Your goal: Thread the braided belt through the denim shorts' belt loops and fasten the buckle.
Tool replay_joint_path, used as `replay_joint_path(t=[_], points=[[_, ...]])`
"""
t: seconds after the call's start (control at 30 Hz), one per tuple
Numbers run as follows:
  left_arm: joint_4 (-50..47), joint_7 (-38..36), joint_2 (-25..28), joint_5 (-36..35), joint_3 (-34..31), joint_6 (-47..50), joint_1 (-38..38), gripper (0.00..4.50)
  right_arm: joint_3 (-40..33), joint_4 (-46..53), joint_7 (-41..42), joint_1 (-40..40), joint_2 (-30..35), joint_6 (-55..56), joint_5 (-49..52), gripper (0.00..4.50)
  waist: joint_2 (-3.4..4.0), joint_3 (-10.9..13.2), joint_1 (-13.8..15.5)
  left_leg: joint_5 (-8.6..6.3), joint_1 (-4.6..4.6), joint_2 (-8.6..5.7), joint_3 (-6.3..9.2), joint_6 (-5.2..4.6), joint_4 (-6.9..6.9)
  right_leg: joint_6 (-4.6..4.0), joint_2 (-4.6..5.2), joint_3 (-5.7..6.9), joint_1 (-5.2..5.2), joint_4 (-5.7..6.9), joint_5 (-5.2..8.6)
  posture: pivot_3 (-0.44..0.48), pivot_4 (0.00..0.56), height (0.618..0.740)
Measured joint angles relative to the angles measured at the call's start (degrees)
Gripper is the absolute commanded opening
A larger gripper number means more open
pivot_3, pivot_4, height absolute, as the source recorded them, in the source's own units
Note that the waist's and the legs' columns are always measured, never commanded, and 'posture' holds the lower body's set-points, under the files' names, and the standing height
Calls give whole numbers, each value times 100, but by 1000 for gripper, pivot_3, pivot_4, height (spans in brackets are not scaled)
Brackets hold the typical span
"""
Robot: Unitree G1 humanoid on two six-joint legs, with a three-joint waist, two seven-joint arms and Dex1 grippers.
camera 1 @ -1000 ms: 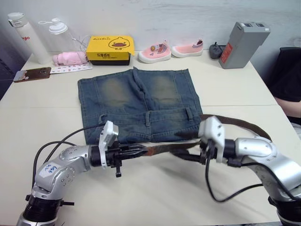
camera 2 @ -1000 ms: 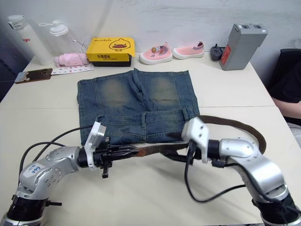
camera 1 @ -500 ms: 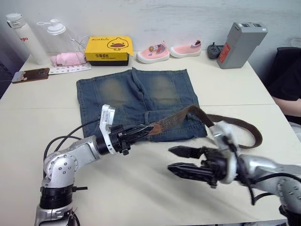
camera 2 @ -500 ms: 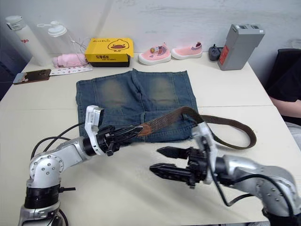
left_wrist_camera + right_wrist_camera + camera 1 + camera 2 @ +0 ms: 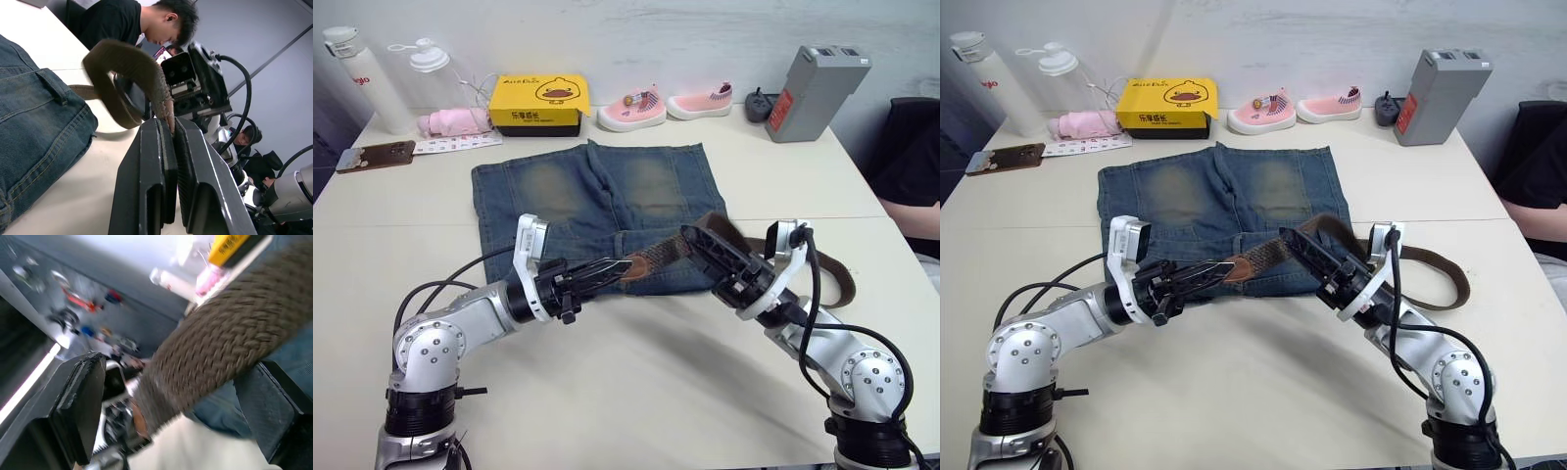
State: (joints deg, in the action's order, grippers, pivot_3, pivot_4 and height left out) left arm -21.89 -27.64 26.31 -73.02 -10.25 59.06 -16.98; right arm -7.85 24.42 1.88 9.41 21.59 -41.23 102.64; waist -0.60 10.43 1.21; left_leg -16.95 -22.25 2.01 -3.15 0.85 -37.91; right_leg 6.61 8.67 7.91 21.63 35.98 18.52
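Denim shorts (image 5: 597, 211) flat on the table (image 5: 636, 392), left gripper (image 5: 607, 272) pinched on the braided belt (image 5: 661, 253) tan tip at the waistband, right gripper (image 5: 710, 250) apart around the raised strap, apparently not clamping, remainder looping right of the shorts

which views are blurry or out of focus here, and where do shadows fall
Right wrist view: motion-smeared in the background, the braided belt partly soft between wide-open jaws. Left wrist view: the denim shorts and belt tip are sharp, the person behind too. Eye views: evenly lit and sharp, with soft shadows on the table under both arms.
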Motion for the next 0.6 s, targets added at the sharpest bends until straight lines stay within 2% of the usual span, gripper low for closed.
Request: replay_joint_path(t=[0.1,0.17,0.33,0.47,0.57,0.6], points=[[-4,9,24,-7,0,-2,11,0,11,0,-48,-26,0,2,8,3550,0,0,5,-4,0,1,-20,-5,0,0,0,-4,3,0,0,0,150,703],[-7,16,47,-43,0,-7,32,0,15,0,-88,-46,-5,14,8,2697,0,0,4,-9,0,3,-35,-8,0,0,0,-11,7,0,0,0,150,703],[-7,70,75,-105,0,-34,37,0,13,0,-127,-72,-119,131,13,195,0,0,4,-13,0,6,-48,-9,0,0,-2,-19,13,0,0,0,150,703],[-8,78,100,-107,2,-44,41,0,13,0,-106,-72,-126,134,13,84,0,0,6,-16,-1,7,-51,-12,0,0,-2,-23,18,0,0,0,150,703],[-14,64,142,-70,24,-56,44,1117,10,3,-91,-72,-126,145,11,0,0,0,6,-18,-2,8,-53,-14,0,0,-3,-30,25,2,0,0,150,703],[-27,31,194,38,70,-92,50,1613,-9,2,-92,-72,-126,182,6,0,0,0,7,-18,-3,8,-56,-14,0,0,-3,-31,28,3,0,0,150,703]])
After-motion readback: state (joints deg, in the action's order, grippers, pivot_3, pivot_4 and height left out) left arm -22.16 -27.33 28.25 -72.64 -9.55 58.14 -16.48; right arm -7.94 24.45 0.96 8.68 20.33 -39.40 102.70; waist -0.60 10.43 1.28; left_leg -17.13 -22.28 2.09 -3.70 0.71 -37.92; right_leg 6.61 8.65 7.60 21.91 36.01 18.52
